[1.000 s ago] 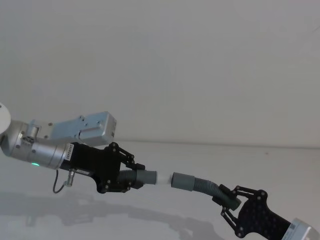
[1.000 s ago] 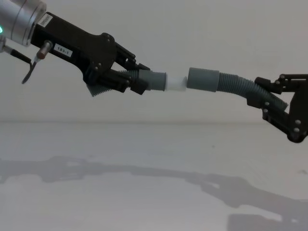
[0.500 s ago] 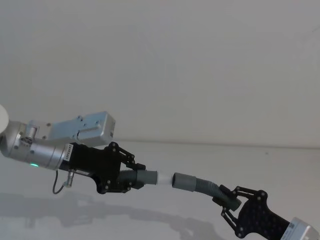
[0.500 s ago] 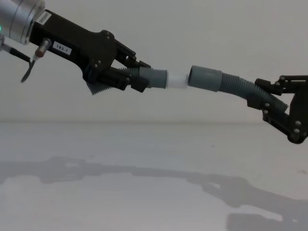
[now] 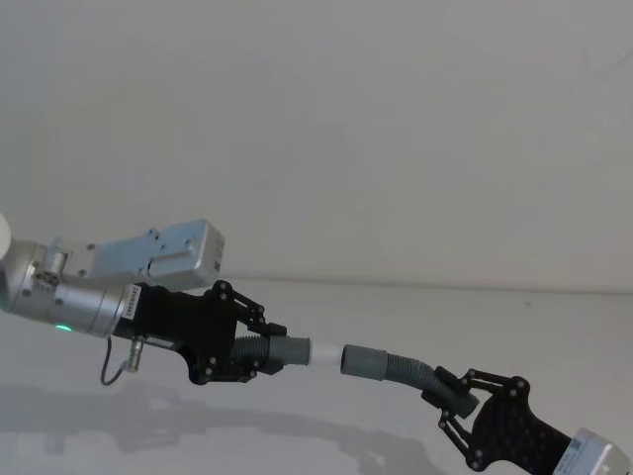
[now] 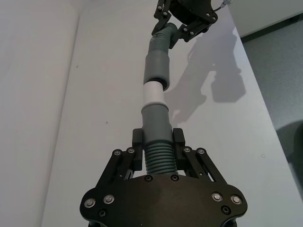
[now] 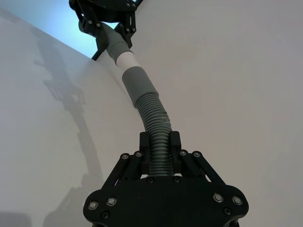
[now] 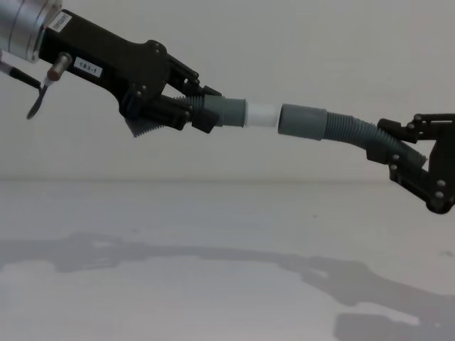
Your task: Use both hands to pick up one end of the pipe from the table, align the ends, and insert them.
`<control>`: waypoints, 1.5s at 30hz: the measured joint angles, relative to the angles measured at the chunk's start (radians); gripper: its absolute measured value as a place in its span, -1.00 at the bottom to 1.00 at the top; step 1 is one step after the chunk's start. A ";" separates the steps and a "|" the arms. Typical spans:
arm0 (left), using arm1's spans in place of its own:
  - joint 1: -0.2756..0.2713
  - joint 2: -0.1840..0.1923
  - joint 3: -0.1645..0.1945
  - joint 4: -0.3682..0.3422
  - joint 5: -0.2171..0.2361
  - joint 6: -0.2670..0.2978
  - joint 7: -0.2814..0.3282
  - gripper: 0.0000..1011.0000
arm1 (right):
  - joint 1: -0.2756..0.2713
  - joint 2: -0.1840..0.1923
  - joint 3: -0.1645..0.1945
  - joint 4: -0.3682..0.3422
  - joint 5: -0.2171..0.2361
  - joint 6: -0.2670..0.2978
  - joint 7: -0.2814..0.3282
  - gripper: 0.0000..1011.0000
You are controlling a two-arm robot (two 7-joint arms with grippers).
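Above the white bench (image 8: 213,284), the robot's two hands hold the halves of a pipe end to end, on the point of joining them. The left hand (image 8: 186,108) is clamped on the ribbed stem of the short grey piece (image 8: 226,112), whose white tip (image 8: 261,115) points toward the right arm. The right hand (image 8: 398,153) grips the ribbed hose (image 8: 352,131) near its rear, leaving the smooth grey cuff (image 8: 302,119) free at the front.

From the chest view, tip and cuff meet or nearly meet; whether the tip has entered the mouth cannot be told. Both pieces hang well clear of the bench, only their shadows falling on it.

The left wrist view shows the short piece, tip and cuff (image 6: 156,71) running in a fairly straight line, with the hose curving off behind the cuff toward the right hand (image 6: 182,26).

The step in hand appears to be the insertion itself. Done well, it calls for keeping the two axes in line and closing the gap with a slow, straight push. Because the hose is flexible and held far back, the cuff may droop or buckle sideways under pressure; a slight upward correction by the right hand would likely help it seat squarely.
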 joint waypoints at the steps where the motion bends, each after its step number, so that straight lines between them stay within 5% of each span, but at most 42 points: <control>1: 0.001 0.001 0.000 -0.001 0.000 0.001 0.000 -0.34 | 0.000 0.000 0.000 0.000 0.000 0.001 0.000 -0.55; 45: -0.008 -0.023 0.004 0.045 -0.002 -0.021 -0.013 -0.34 | 0.009 -0.001 -0.008 -0.004 0.016 0.010 0.009 -0.55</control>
